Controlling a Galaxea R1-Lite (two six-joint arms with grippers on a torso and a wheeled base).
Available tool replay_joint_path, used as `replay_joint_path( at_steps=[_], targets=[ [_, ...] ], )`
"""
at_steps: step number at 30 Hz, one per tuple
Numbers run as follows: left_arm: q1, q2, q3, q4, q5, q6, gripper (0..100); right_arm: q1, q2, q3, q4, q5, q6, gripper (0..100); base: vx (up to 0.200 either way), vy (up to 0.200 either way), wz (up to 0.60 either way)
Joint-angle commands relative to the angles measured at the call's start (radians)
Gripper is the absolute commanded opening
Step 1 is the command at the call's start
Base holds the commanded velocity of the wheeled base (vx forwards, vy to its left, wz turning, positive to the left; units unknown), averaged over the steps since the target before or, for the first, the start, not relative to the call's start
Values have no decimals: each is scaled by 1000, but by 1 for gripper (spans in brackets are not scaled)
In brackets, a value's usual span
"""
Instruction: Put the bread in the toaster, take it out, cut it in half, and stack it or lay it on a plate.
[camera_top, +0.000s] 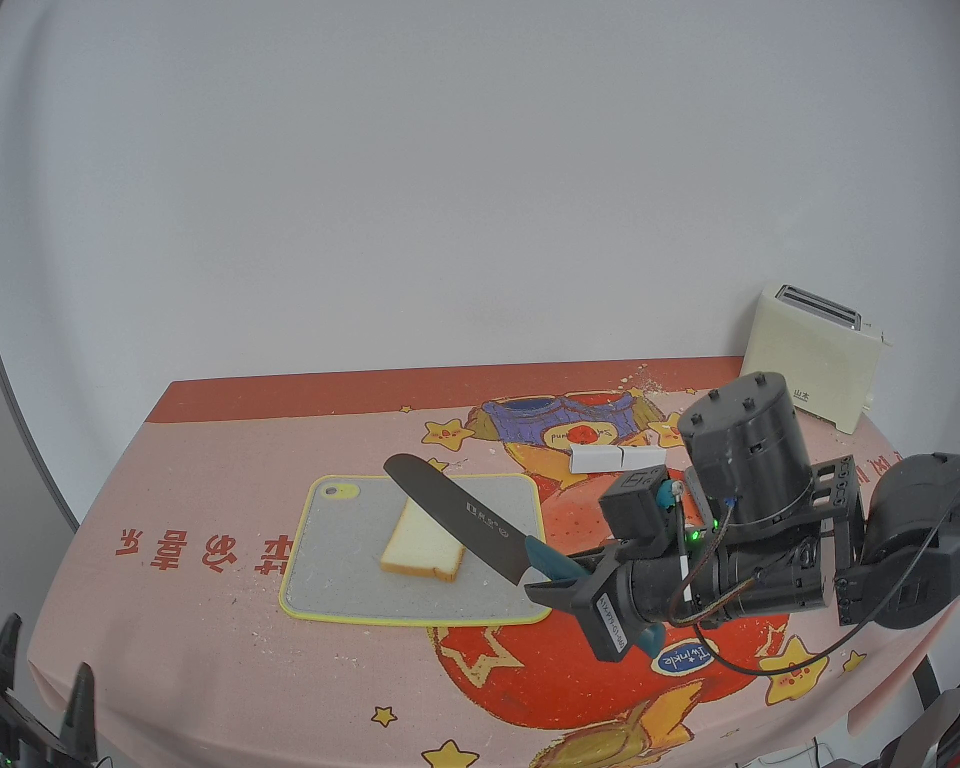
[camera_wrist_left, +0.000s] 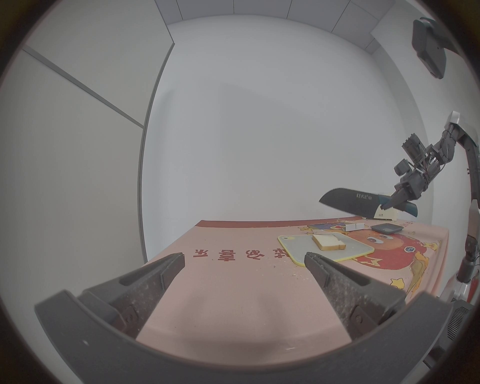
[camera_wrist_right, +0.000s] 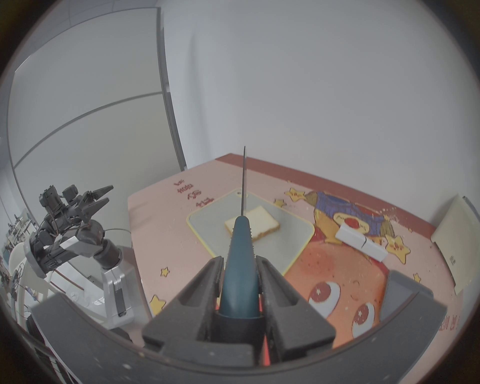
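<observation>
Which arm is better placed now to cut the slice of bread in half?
Right. The right hand grips the teal-handled dark-bladed knife, raised over the pale bread slice on the grey cutting board. The left hand is open and empty, far off.

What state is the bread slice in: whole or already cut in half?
Whole. The bread lies flat as one uncut slice on the cutting board; the knife, held in the right gripper, hangs above it.
</observation>
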Motion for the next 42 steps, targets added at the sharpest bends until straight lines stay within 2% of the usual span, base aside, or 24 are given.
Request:
replay_joint_path(
  at_steps=[1,2,3,7,10,11,13,15,16,20,24,28,29,31,35,38,42],
  targets=[
    [-119,469,-555,-283,-82,-23,100,-8,25,43,-63,-1,-2,0,0,0,0],
    [-140,515,-595,-277,-88,-23,100,-8,28,43,-68,-1,-2,0,0,0,0],
    [-211,591,-670,-264,-100,-23,100,-8,31,41,-79,-1,-2,0,0,0,0],
    [-370,818,-762,-217,-125,-29,100,-3,48,32,-80,-2,-2,0,0,0,0],
    [-401,905,-776,-211,-152,-29,100,1,48,32,-79,-8,-4,0,0,0,0],
    [-430,997,-787,-212,-214,-40,100,3,48,26,-76,-15,-2,0,0,0,0],
    [-452,1080,-790,-203,-260,-71,100,9,46,20,-73,-16,-2,0,0,0,0],
    [-458,1141,-807,-205,-275,-115,100,11,43,21,-63,-16,-2,0,0,0,0],
    [-459,1198,-820,-209,-278,-121,100,12,45,24,-63,-18,-2,0,0,0,0],
    [-461,1345,-824,-255,-294,-117,100,15,52,31,-63,-18,-2,0,0,0,0],
    [-461,1411,-822,-327,-312,-117,100,20,65,15,-65,-18,-2,0,0,0,0],
    [-461,1480,-837,-392,-307,-120,100,21,71,0,-63,-19,0,0,0,0,0],
    [-461,1500,-834,-415,-306,-121,0,20,77,0,-63,-22,0,0,0,0,0],
    [-461,1545,-822,-455,-303,-129,0,17,88,1,-68,-25,3,0,0,0,0],
    [-461,1632,-771,-605,-300,-130,0,8,102,-6,-73,-28,3,0,0,0,0],
    [-459,1664,-750,-692,-301,-134,0,9,112,-46,-57,-28,3,0,0,0,0],
    [-462,1666,-712,-703,-307,-135,0,9,123,-81,-34,-28,0,0,0,0,0]
  ],
)
